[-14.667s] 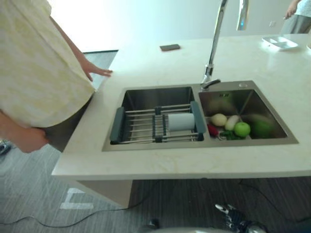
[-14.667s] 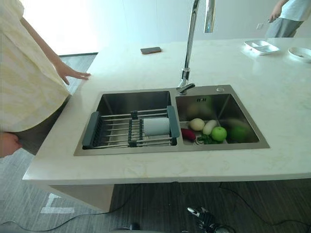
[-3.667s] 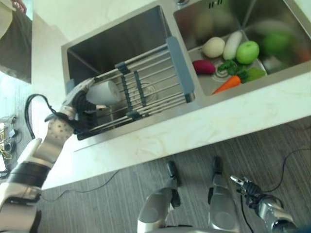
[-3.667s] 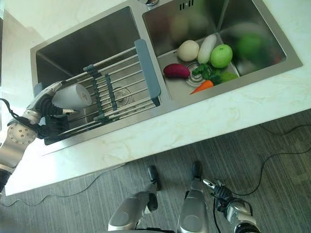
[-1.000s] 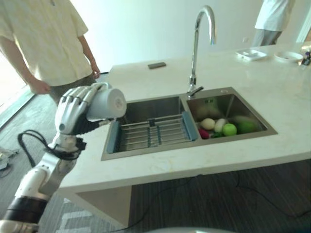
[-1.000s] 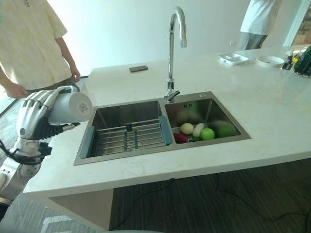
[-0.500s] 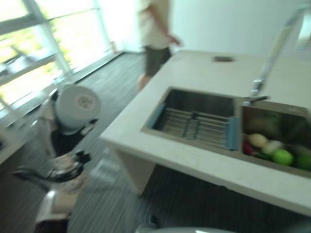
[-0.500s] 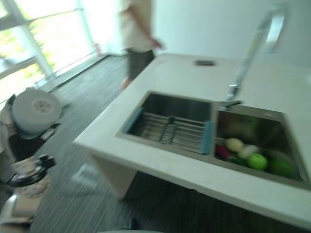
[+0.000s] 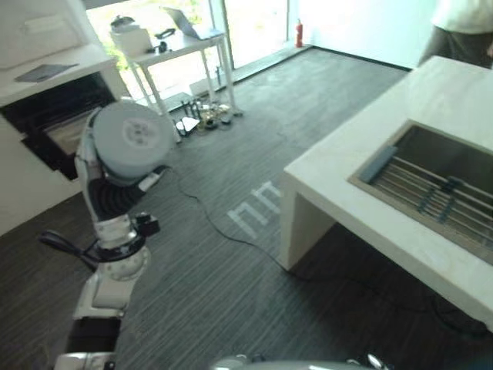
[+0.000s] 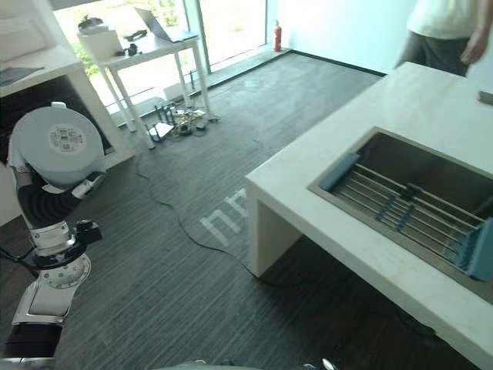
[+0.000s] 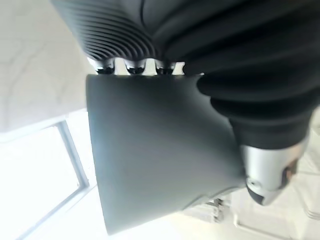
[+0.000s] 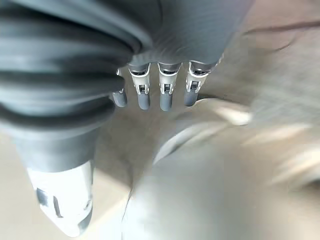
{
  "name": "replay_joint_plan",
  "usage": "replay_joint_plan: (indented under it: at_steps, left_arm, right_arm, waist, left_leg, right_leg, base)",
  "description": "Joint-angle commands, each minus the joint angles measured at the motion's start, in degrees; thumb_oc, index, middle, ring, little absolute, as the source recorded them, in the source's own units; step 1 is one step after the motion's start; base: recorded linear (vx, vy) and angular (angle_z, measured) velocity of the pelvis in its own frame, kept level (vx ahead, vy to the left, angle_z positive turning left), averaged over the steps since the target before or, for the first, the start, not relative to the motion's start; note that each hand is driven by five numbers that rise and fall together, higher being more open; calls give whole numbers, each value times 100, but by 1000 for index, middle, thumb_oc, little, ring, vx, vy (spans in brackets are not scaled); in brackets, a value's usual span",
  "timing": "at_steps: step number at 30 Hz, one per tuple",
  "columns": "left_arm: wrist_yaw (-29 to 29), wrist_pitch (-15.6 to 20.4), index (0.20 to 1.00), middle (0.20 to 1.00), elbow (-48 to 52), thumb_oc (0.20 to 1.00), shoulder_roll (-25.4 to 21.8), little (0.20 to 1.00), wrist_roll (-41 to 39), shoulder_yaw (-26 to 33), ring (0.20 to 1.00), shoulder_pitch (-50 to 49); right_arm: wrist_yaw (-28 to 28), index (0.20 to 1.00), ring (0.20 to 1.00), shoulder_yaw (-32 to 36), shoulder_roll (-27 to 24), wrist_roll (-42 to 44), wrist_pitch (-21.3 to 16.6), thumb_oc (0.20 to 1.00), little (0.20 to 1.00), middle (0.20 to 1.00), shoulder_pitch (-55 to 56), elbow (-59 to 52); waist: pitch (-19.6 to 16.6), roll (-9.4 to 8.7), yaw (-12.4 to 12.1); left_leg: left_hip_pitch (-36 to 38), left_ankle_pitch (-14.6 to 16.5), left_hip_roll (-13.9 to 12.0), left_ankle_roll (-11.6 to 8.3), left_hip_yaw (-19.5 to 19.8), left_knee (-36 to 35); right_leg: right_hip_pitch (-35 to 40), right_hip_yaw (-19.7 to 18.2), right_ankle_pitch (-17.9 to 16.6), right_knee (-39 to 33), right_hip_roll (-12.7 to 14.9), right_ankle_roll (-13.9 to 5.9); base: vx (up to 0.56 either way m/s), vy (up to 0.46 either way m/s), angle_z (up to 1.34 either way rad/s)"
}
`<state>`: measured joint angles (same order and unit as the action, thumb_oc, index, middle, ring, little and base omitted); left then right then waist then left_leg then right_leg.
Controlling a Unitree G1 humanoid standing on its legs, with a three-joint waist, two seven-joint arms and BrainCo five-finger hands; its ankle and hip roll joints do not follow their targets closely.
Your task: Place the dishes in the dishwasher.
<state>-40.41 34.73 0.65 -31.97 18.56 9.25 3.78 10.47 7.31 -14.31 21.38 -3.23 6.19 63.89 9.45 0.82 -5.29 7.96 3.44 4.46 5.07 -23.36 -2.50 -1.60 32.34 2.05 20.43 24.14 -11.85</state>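
Observation:
My left hand [image 9: 108, 193] is raised at the left of the eye views, shut on a white cup [image 9: 132, 142] whose round base faces the camera. The left wrist view has the cup's side [image 11: 150, 150] lying against the fingers, with the thumb [image 11: 265, 170] round it. Behind the cup, a white cabinet holds a dark open compartment [image 9: 46, 116] with a rack pulled out. In the right wrist view my right hand [image 12: 161, 97] hangs with relaxed fingers and holds nothing.
The white counter [image 9: 339, 193] with the sink and its wire rack [image 9: 431, 189] stands to the right. A white table [image 10: 150, 46] with a laptop stands by the window, clutter under it. A person [image 10: 443, 31] stands behind the counter. Dark floor lies between.
The camera has swung left, away from the sink toward the cabinet and window. The cup stays in my left hand, held up in front of the dark compartment.

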Motion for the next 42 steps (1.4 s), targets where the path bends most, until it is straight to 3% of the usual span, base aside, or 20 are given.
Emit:
replay_joint_plan:
  at_steps: [1,2,4,5,9,12,15,17,21,23,25,26,27,28,31,36,42]
  left_arm:
    - [212,-6,200,200,486,200,-120,200,-199,98,200,-82]
    - [392,-58,200,200,483,200,-147,200,-223,64,200,-58]
    - [517,-101,200,200,391,200,-184,200,-156,-50,200,-15]
    - [505,-64,200,200,257,200,-268,200,-57,-255,200,75]
    - [597,50,200,200,123,200,-359,200,-174,-613,200,315]
    - [689,-14,200,200,94,200,-351,200,-286,-662,200,387]
    - [1238,-135,200,200,271,200,-193,200,-450,-393,200,185]
    - [1340,-121,200,200,329,200,-195,200,-505,-334,200,122]
    - [1474,-200,200,200,656,200,-160,200,-585,-123,200,-136]
    - [1558,-163,200,200,721,200,-99,200,-713,-47,200,-187]
    - [1728,-51,200,200,708,200,-53,200,-750,-48,200,-161]
    - [1884,73,200,200,698,200,2,200,-753,-86,200,-106]
    - [1913,84,200,200,688,200,19,200,-703,-100,200,-84]
    - [1918,65,200,200,737,200,51,200,-592,-191,200,-31]
    - [1820,54,200,200,876,200,65,200,-480,-227,200,-123]
    - [2075,171,200,200,901,200,-21,200,-734,-243,200,-197]
    - [2040,180,200,200,797,200,-48,200,-716,-316,200,-238]
  right_arm:
    - [34,1000,1000,-66,109,-20,-51,1000,1000,1000,58,100]
    - [108,1000,1000,-128,130,87,224,1000,1000,1000,22,64]
    - [196,1000,1000,-164,139,191,302,1000,1000,1000,-21,68]
    - [296,1000,1000,-226,139,363,318,1000,1000,1000,-47,57]
    - [440,1000,1000,-466,114,873,378,1000,1000,1000,-100,-9]
    - [873,1000,1000,-584,81,1005,618,1000,1000,1000,-113,-53]
    - [1370,1000,1000,-853,-18,730,827,1000,1000,1000,-136,30]
    - [1487,1000,1000,-867,-54,717,814,1000,1000,1000,-143,74]
    - [1708,1000,1000,-1077,-169,422,771,1000,1000,1000,-175,134]
    - [1620,1000,1000,-1123,-214,334,801,1000,1000,1000,-183,188]
    - [1563,1000,1000,-1056,-234,344,775,1000,1000,1000,-142,272]
    - [1518,1000,1000,-970,-246,403,716,1000,1000,1000,-86,342]
    - [1511,1000,1000,-946,-252,403,683,1000,1000,1000,-64,371]
    - [1512,1000,1000,-870,-289,413,642,1000,1000,1000,-64,430]
    - [1600,1000,1000,-793,-367,351,606,1000,1000,1000,-165,511]
    - [1694,1000,1000,-720,-341,522,554,1000,1000,1000,-176,604]
    - [1810,1000,1000,-895,-119,179,465,1000,1000,1000,-78,489]
  waist:
    - [-172,77,-18]
    - [-148,75,-41]
    - [-127,76,-13]
    - [-105,57,90]
    - [-126,4,281]
    - [-221,-20,294]
    - [-362,-53,6]
    - [-371,-68,-31]
    - [-329,-97,-215]
    - [-236,-80,-311]
    - [-165,-72,-278]
    - [-123,-73,-211]
    - [-133,-85,-175]
    - [-104,-120,-122]
    - [-120,-133,-139]
    - [-207,-7,-111]
    - [-347,27,-83]
  left_leg:
    - [409,468,-515,-482,555,271]
    - [395,467,-436,-394,621,249]
    - [389,424,-398,-340,680,200]
    - [341,467,-354,-276,854,240]
    - [74,260,-382,-269,1378,298]
    - [-48,154,-394,-331,1734,236]
    - [-109,-99,-658,-660,1738,65]
    - [-142,-132,-706,-712,1745,68]
    - [-360,-396,-987,-1015,1700,65]
    - [-594,-632,-1142,-1188,1553,79]
    - [-672,-674,-1231,-1246,1292,180]
    - [-695,-716,-1337,-1270,876,277]
    - [-640,-626,-1361,-1327,826,288]
    - [-594,-507,-1349,-1279,670,502]
    - [-453,-267,-1170,-1158,885,590]
    - [-207,-551,-1144,-1138,881,-55]
    - [-25,-391,-1012,-1052,957,-199]
  right_leg:
    - [395,118,-1018,-954,-291,-54]
    - [375,-7,-1023,-736,-239,-65]
    - [325,-272,-986,-532,-261,-77]
    - [188,-844,-927,-407,-453,-68]
    - [289,-1850,-324,-813,-1193,213]
    - [457,-2218,-54,-1080,-1471,339]
    - [854,-1753,163,-1614,-1581,462]
    - [898,-1701,159,-1713,-1625,489]
    - [1057,-1408,143,-2029,-1800,603]
    - [1136,-1199,142,-2081,-1838,642]
    - [1215,-996,169,-2050,-1812,641]
    - [1259,-742,130,-2052,-1770,632]
    - [1323,-739,193,-2073,-1769,597]
    - [1309,-617,117,-2073,-1731,607]
    - [1217,-740,8,-2104,-1721,593]
    - [1228,-746,-161,-2298,-1724,584]
    - [1218,-813,-188,-2265,-1568,437]
  base:
    - [-71,332,38]
    - [-52,279,38]
    - [-32,176,49]
    - [-8,83,78]
    - [-22,-65,133]
    - [83,-123,152]
    - [84,-236,70]
    - [45,-192,78]
    - [18,-219,68]
    - [-45,-143,60]
    - [-62,-74,93]
    - [-38,-70,102]
    - [-92,-47,106]
    - [-52,-3,119]
    - [-73,88,80]
    - [-39,138,15]
    - [46,107,7]
